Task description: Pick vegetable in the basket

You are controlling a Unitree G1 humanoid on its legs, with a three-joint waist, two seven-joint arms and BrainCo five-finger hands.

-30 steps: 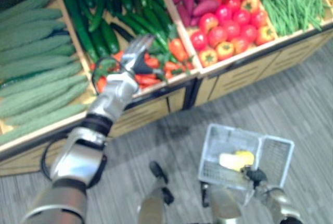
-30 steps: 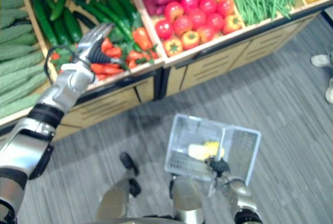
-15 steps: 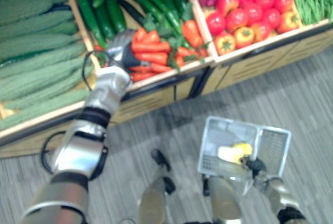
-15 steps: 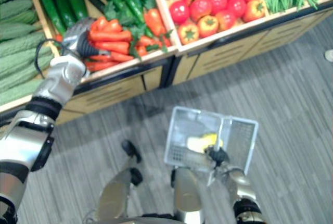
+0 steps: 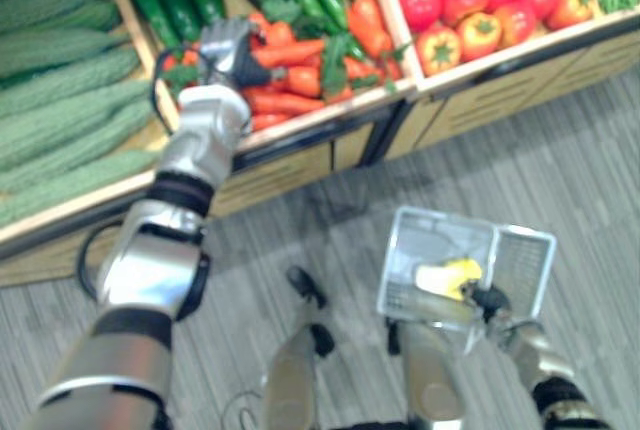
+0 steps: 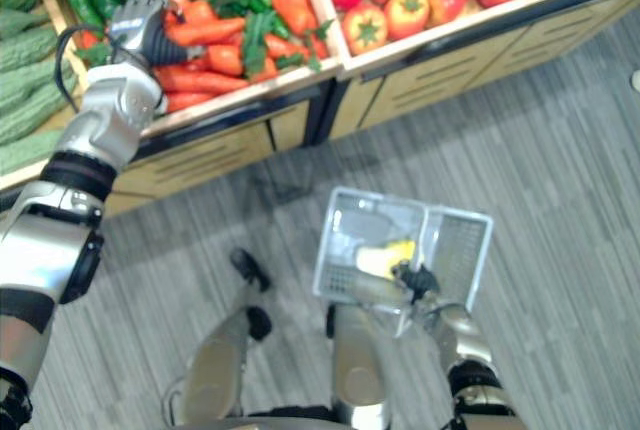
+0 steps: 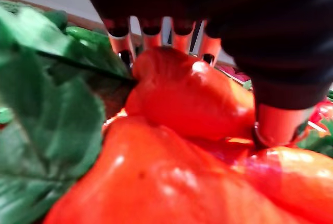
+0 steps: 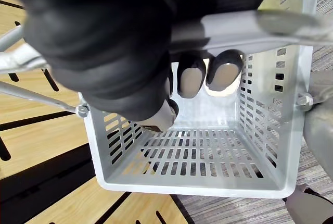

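Left hand (image 6: pixel 140 25) over carrots (image 6: pixel 205 80), grip unclear, right hand (image 8: pixel 104 41) clasping basket handle (image 8: pixel 231 26)

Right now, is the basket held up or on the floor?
Held up: fingers of the right hand curl round the handle, and the basket hangs beneath.

The carrots (image 5: pixel 300 80), orange with green leafy tops, lie heaped in a wooden bin (image 5: pixel 320 122) at the upper middle of the frame. The left hand (image 5: pixel 226 47) closes round one carrot (image 7: pixel 192 99) at the heap's left end. The grey slotted basket (image 6: pixel 375 212) hangs lower right of centre from the right hand (image 6: pixel 415 278), with yellow and pale produce (image 5: pixel 448 276) inside.
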